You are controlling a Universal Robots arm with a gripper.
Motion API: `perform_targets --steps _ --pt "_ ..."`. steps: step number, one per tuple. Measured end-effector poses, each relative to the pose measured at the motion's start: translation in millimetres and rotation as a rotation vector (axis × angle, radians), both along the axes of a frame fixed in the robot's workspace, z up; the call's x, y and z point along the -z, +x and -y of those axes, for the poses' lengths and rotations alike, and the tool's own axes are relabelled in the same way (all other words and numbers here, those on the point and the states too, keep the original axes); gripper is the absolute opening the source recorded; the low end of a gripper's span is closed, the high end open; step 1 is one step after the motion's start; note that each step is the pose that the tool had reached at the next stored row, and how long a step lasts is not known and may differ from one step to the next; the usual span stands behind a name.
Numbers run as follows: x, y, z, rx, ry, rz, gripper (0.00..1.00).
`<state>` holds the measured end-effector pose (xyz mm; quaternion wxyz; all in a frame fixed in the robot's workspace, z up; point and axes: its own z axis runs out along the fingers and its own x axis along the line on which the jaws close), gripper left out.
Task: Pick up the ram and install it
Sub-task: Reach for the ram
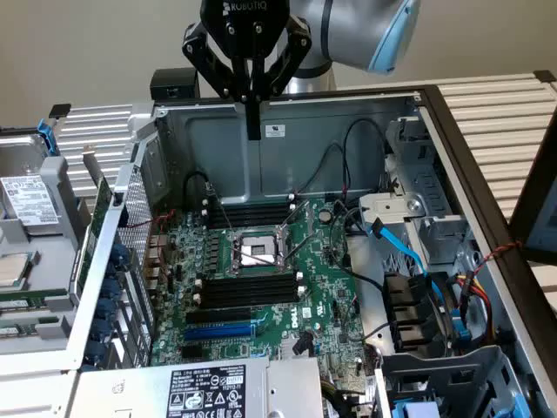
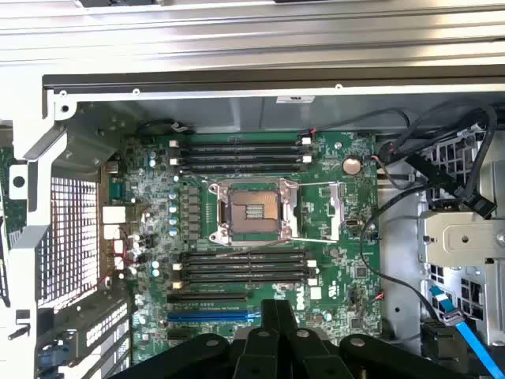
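In the exterior view the hand (image 1: 253, 131) hangs closed, fingers pressed together, above the open computer case (image 1: 348, 113) and its motherboard (image 1: 318, 261); long thin green boards, seemingly the ram (image 1: 100, 228), lie in a grey tray outside the case wall at the exterior view's left, well apart from the hand. In the wrist view the closed hand (image 2: 276, 306) sits over the blue slot (image 2: 211, 317); black memory slots (image 2: 241, 267) flank the socket (image 2: 252, 212).

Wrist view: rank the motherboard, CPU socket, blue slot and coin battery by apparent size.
1. motherboard
2. CPU socket
3. blue slot, about as long as the socket but far thinner
4. coin battery
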<state>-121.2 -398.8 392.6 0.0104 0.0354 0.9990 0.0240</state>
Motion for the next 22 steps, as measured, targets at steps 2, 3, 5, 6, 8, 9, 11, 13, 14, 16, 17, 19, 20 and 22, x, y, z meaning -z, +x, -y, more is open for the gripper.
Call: perform_targets --steps 2,3,5,6,8,9,11,13,14,16,17,19,20,22 --pt "0.0 0.0 0.0 0.000 0.0000 0.0000 0.11" --pt "0.0 0.0 0.0 0.000 0.0000 0.0000 0.11" --pt "0.0 0.0 0.0 0.000 0.0000 0.0000 0.11" --pt "0.0 0.0 0.0 0.000 0.0000 0.0000 0.11" --pt "0.0 0.0 0.0 0.000 0.0000 0.0000 0.11" --pt "0.0 0.0 0.0 0.000 0.0000 0.0000 0.11" --pt "0.0 0.0 0.0 0.000 0.0000 0.0000 0.11" --pt "0.0 -0.1 0.0 0.000 0.0000 0.0000 0.11" --pt "-0.1 -0.9 0.0 0.000 -0.0002 -0.0001 0.11" --pt "-0.1 -4.5 0.0 0.000 -0.0002 -0.0002 0.11" --pt "-0.1 -7.1 0.0 0.000 -0.0001 -0.0001 0.11" --pt "-0.1 -15.2 0.0 0.000 -0.0001 -0.0001 0.11" --pt "0.0 -19.9 0.0 0.000 0.0000 0.0000 0.11" --pt "0.0 -28.8 0.0 0.000 0.0000 0.0000 0.11"
